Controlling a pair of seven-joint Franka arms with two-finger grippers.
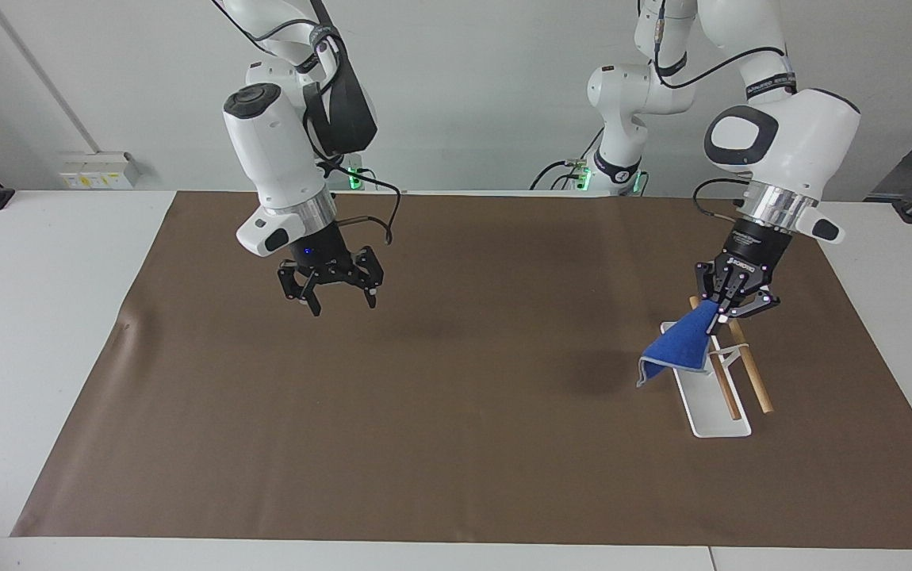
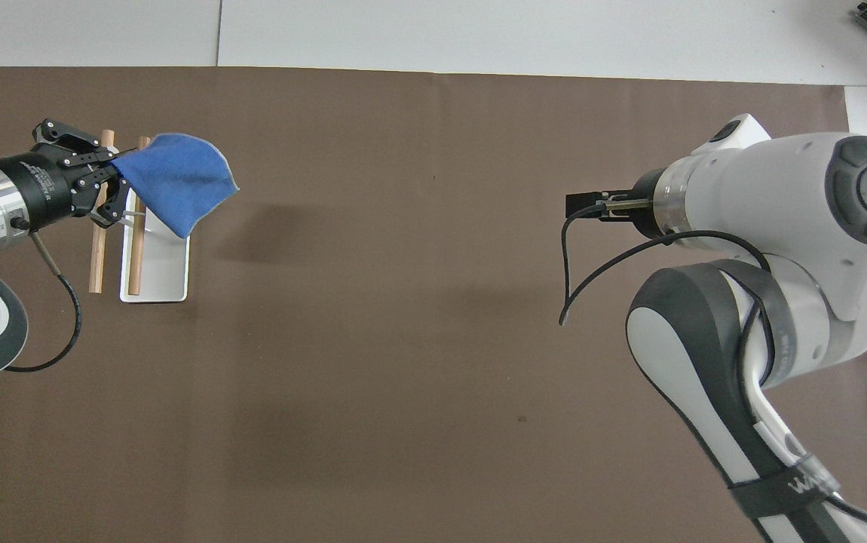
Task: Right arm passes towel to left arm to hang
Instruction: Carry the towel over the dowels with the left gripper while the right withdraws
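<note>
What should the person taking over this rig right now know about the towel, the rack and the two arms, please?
Left gripper: shut on one corner of the blue towel, up in the air over the towel rack. The towel hangs free from the fingers and is not yet draped on either wooden rail.
Right gripper: open, empty, moving away over the brown mat toward the right arm's end of the table.
Done: the handover; the towel is with the left arm.
Left: lay the towel over a rail, release, and withdraw the arm.
</note>
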